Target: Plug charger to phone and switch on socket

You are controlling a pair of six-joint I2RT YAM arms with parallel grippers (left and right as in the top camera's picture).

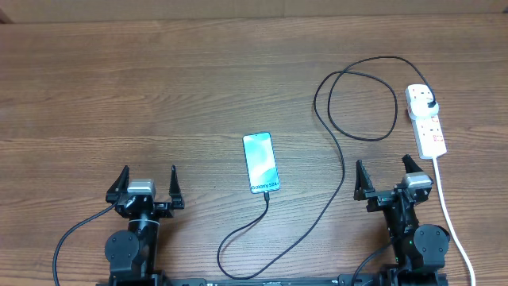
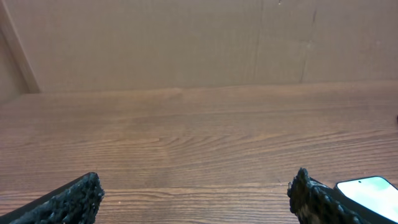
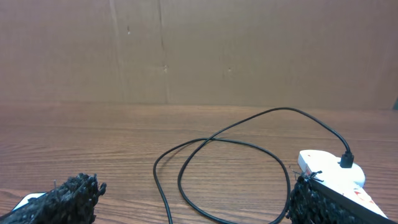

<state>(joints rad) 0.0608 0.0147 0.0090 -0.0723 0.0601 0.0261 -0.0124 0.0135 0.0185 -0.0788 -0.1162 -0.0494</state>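
L claw (image 1: 148, 179), R claw (image 1: 383, 170) wide open, empty; slim phone (image 1: 261, 163), thin black charger (image 1: 343, 169) looped.

left pincer (image 1: 149, 175) wide open, right pincer (image 1: 382, 167) likewise — both empty, aimed forward, well apart

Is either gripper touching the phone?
No: the overhead view shows the phone lying alone on the table, with the left gripper and right gripper open and apart from it.

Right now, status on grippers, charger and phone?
Left gripper open, empty; right gripper open, empty. Charger tip meets phone, plug in socket. Nothing blocking the socket.
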